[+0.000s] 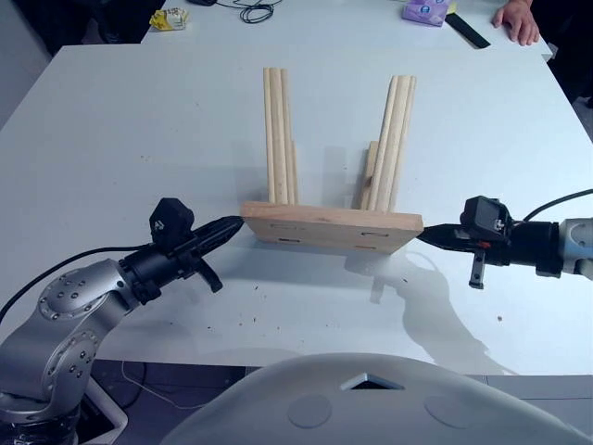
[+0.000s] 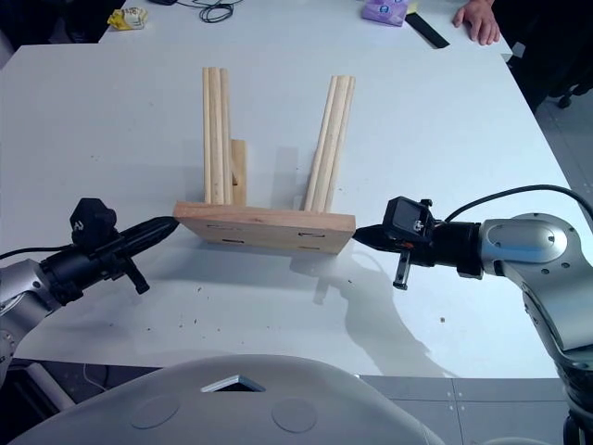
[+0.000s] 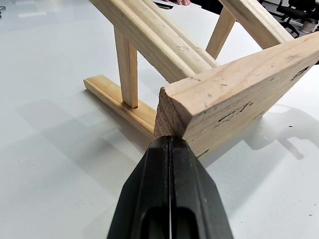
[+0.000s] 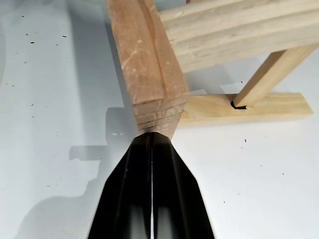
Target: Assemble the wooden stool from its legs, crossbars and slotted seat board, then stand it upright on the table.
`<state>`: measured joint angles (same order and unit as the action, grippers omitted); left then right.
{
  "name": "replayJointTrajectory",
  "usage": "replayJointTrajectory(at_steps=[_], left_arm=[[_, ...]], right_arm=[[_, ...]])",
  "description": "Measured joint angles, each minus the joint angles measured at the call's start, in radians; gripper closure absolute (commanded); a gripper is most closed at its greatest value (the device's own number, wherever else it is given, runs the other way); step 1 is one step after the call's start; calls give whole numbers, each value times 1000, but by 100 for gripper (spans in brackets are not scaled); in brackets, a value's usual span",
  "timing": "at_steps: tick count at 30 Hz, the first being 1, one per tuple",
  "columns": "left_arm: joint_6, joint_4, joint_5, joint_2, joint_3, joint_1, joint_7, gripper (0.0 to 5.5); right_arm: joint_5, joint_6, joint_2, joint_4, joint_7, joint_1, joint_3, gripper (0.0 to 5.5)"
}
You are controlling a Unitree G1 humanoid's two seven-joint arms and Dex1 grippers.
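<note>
On table (image 1: 139, 139), stool (image 1: 332, 225) sideways (legs (image 1: 279, 130) pointing away)

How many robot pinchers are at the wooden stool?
2. The left gripper is at the seat board's left end, the right gripper at its right end, both with fingers shut.

A wide white flat-topped table (image 1: 139, 139) carries a pale wooden stool (image 1: 330, 226) lying on its side near the middle. The stool's slotted seat board (image 2: 264, 228) stands on its long edge at the near side, and its legs (image 1: 280, 130) stretch away toward the far side, the lower ones flat on the surface. Small dark specks (image 1: 250, 320) dot the near part. Along the far edge lie a yellow crumpled wrapper (image 1: 170, 19), looped black cables (image 1: 258, 9), a purple soft packet (image 1: 425, 11) and a black flat strip (image 1: 470, 32)
</note>
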<state>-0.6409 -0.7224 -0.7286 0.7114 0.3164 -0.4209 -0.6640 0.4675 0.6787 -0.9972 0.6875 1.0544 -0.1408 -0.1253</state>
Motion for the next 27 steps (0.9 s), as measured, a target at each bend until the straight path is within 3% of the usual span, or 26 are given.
replayJointTrajectory(at_steps=[11,14,19,27], left_arm=[[85,16,2,-18,-36,-42,-41,550],[111,67,8,1,-31,-40,-96,513],[132,194,36,56,-6,-45,-219,439],[133,138,28,104,15,-145,-350,311]], right_arm=[[-78,-126,18,-161,9,97,63,547],[-73,-166,12,-161,43,78,59,550],[-34,-252,11,-166,153,32,84,479],[-59,-315,10,-263,163,36,84,355]])
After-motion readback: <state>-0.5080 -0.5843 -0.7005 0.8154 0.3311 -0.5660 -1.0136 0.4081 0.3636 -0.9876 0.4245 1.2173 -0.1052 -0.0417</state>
